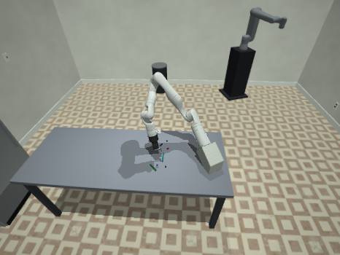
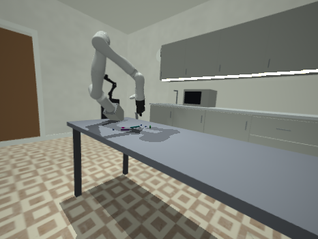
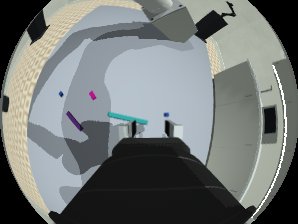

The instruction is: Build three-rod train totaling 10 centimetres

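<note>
My gripper (image 1: 157, 148) is open and empty, hovering above the rods near the middle of the table; it also shows in the exterior view (image 2: 138, 115). In the wrist view the fingers stand apart just in front of the turquoise rod (image 3: 127, 117), whose right end lies near the left finger. A small blue rod (image 3: 166, 115) lies just beyond the right finger. A magenta rod (image 3: 93, 95), a purple rod (image 3: 73, 120) and another blue rod (image 3: 60, 94) lie further left. In the overhead view I see the turquoise rod (image 1: 163, 157), a green rod (image 1: 153, 167) and the magenta rod (image 1: 168, 148).
The arm's white base block (image 1: 211, 157) sits on the table's right side. A black pedestal with another arm (image 1: 238, 71) and a dark bin (image 1: 159, 69) stand on the floor behind. Kitchen counters (image 2: 239, 119) run along the far wall.
</note>
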